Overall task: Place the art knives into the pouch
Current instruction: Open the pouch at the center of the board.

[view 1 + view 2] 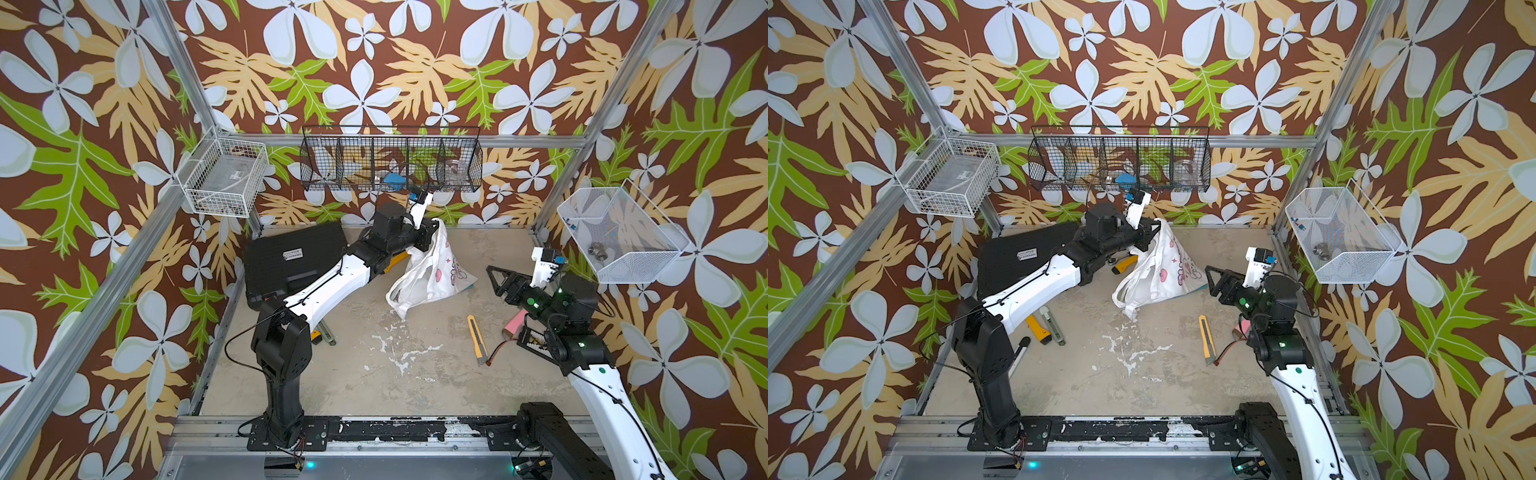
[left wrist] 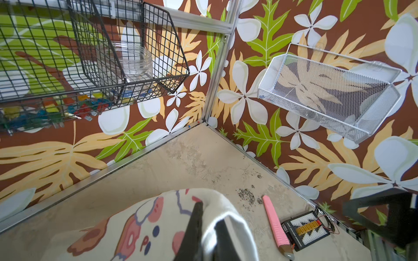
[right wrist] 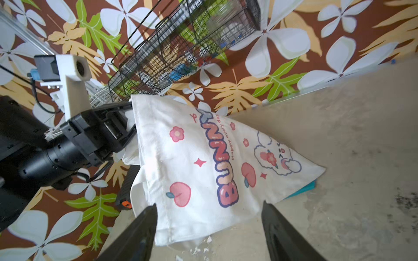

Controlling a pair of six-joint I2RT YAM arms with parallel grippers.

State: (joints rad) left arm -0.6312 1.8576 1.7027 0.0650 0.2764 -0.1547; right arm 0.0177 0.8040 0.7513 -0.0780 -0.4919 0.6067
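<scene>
Left gripper point(image 1: 428, 227) clamped on the pouch point(image 1: 436, 270) at its upper hem, holding that edge off the table point(image 1: 353, 374); the cloth below slumps, strap handles trailing toward the near side. Right gripper point(image 3: 209, 204) spread wide and empty, facing the pouch's printed side, not touching it. Yellow snap-off art knife point(image 1: 476, 337) lies flat on the table near the right arm, well apart from the pouch; long axis runs far-to-near in both top views, slightly slanted, grey end toward the near rail. Judgement: pouch is held, pick-up not begun; next move calls for bringing the right gripper to the pouch so the jaws grip it.
</scene>
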